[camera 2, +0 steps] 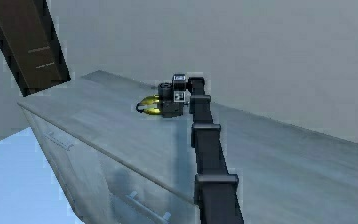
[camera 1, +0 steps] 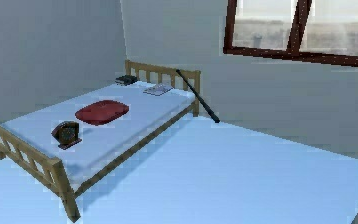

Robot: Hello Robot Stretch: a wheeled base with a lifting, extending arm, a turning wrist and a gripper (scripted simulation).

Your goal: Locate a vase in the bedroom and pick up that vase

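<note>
— What is seen on the surface (camera 2: 92,120)?
— A grey, wood-grained top is shown, with drawer fronts below. No object rests on it by the claw (camera 2: 159,99); the yellow parts are the claw's own fingers.
— Is anything grasped by the claw?
— Nothing is seen in it; only its own fingertips are at its far end.
— And in the forward view?
— A slatted wooden bed (camera 1: 27,150) is seen, with a flat red cushion (camera 1: 100,112) laid on its pale sheet.

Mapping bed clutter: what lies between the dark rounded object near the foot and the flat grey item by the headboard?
A flat red cushion lies between them on the wooden-framed bed, in the forward view.
</note>
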